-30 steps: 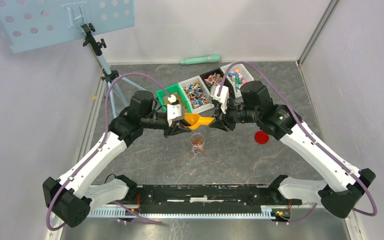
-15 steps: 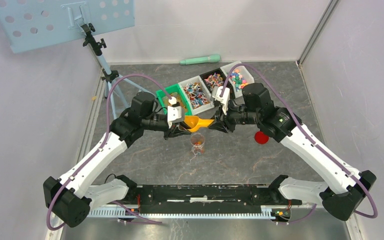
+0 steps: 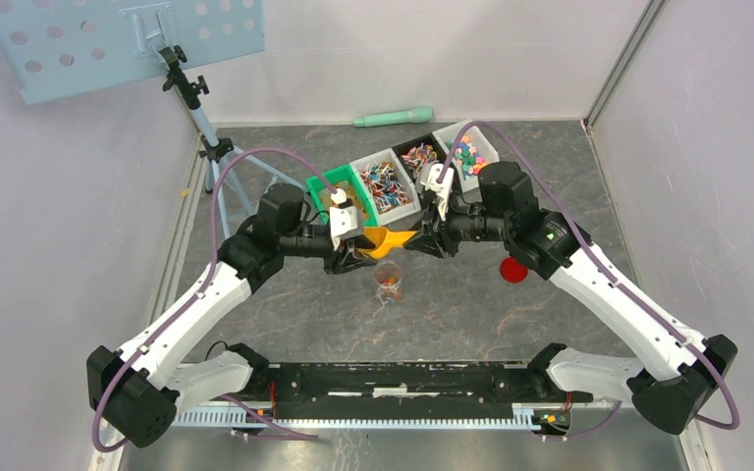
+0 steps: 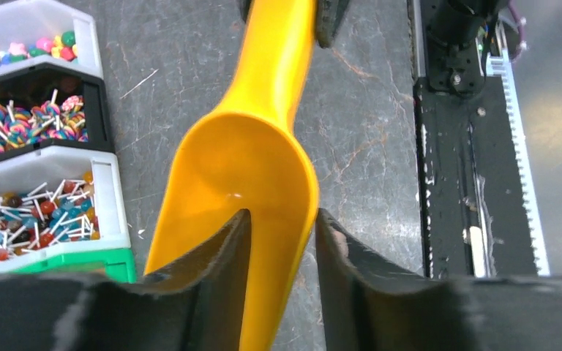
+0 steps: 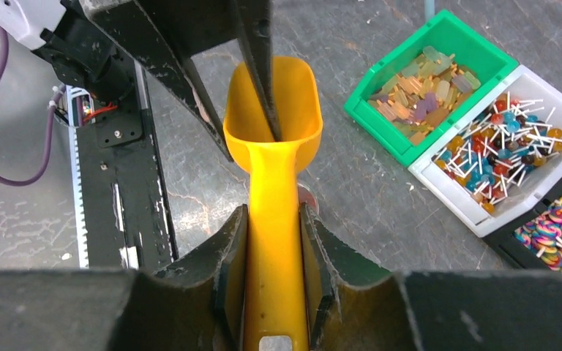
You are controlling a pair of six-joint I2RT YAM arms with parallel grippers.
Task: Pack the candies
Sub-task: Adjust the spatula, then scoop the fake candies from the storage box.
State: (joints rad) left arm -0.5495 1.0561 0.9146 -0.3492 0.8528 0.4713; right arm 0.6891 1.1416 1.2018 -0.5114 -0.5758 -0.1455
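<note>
A yellow scoop (image 3: 386, 240) hangs between both grippers above a small clear cup (image 3: 388, 280) with candies in its bottom. My right gripper (image 3: 420, 238) is shut on the scoop's handle (image 5: 274, 241). My left gripper (image 3: 369, 247) is open and straddles one side wall of the scoop's bowl (image 4: 249, 168), with one finger (image 4: 219, 256) inside the bowl and the other outside against the wall. The bowl (image 5: 271, 102) looks empty. More candies fill a green bin (image 3: 326, 188) and three bins beside it.
A white bin of lollipops (image 3: 385, 182), a black bin (image 3: 417, 157) and another white bin (image 3: 466, 149) stand in a row behind the grippers. A small red lid (image 3: 513, 269) lies right of the cup. A green cylinder (image 3: 393, 118) lies at the back; a tripod (image 3: 201, 108) stands back left.
Both grippers and the scoop have shifted only slightly; the scoop stays over the cup, and the right wrist has edged a little toward the back.
</note>
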